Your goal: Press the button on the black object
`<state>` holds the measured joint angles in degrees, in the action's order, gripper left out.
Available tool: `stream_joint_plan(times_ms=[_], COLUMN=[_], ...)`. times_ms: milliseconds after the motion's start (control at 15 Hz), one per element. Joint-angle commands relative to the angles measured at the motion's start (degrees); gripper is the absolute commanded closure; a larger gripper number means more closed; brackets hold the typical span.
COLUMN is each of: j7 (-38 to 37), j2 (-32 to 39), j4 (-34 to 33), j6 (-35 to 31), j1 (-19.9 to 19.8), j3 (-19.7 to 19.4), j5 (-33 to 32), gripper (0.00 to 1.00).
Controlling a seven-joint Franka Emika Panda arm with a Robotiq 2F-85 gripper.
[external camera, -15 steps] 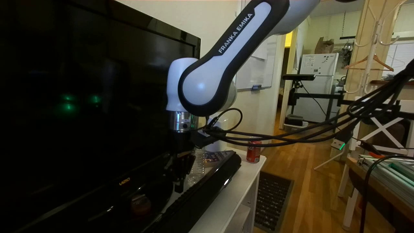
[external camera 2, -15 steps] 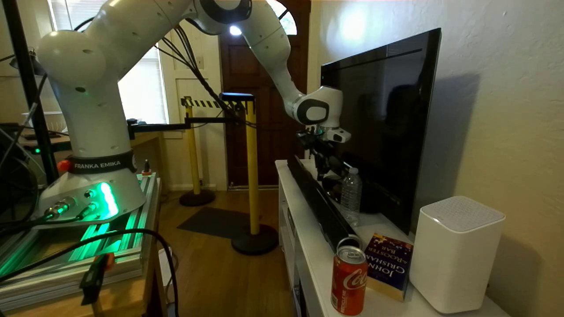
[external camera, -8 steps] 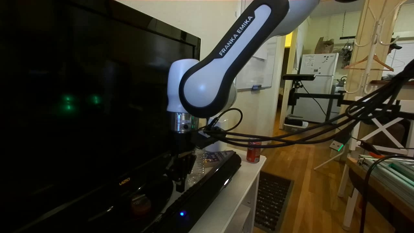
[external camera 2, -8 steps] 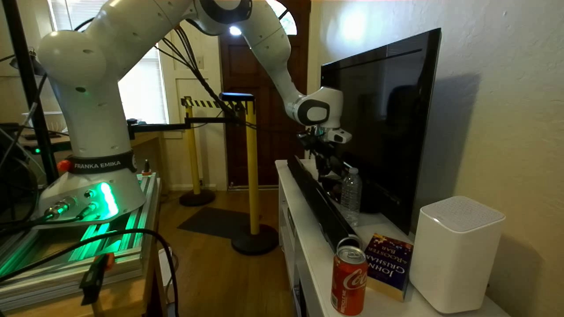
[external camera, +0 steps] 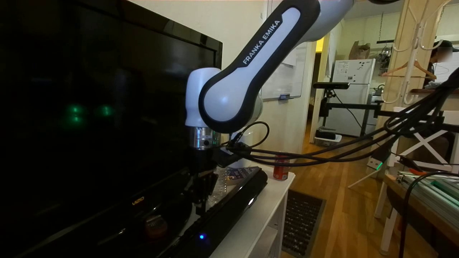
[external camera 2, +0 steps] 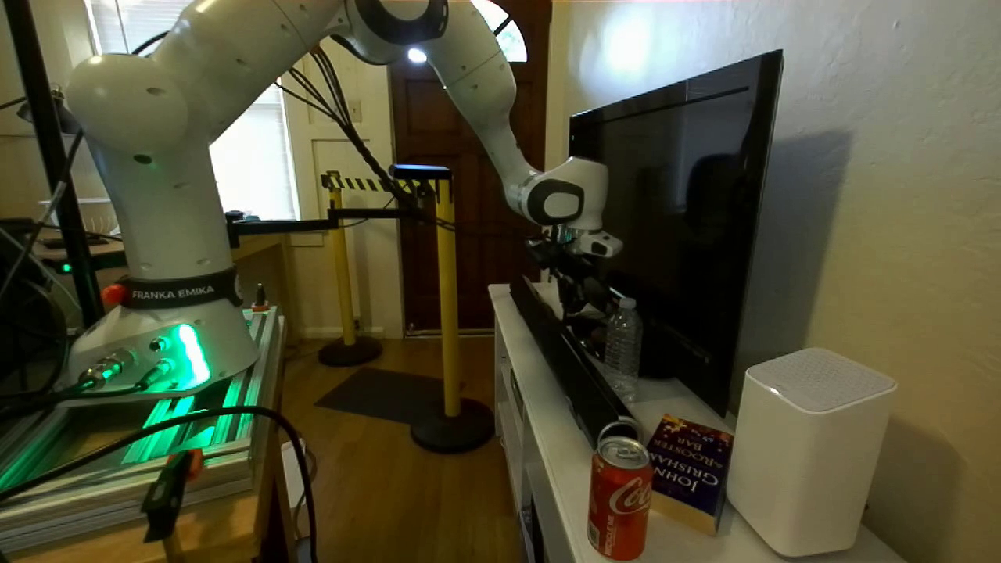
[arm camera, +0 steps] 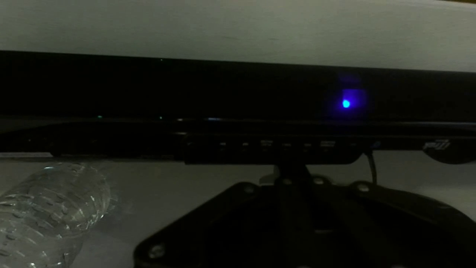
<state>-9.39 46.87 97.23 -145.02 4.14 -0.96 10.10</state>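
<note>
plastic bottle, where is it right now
In an exterior view, the clear plastic bottle stands right of centre, between the black speaker and the TV; in the wrist view it is at lower left.

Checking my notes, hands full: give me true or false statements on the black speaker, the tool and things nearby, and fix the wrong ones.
A blue light glows on the black speaker. True.
The red can lies on its side. False: the red can stands upright.
The clear bottle and the TV are on the same side of the black speaker. True.
The tool grips the clear bottle. False: the tool is apart from it.
The book lies on the white box. False: the book lies beside the white box.
</note>
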Motion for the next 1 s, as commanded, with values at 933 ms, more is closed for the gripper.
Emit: stream_joint_plan(times_ms=[933], j7=[-7.25], j2=[-11.11], j4=[5.98], j6=[2.81], j1=[2.86], j3=[-0.77], j5=[-1.24], gripper=[1.00])
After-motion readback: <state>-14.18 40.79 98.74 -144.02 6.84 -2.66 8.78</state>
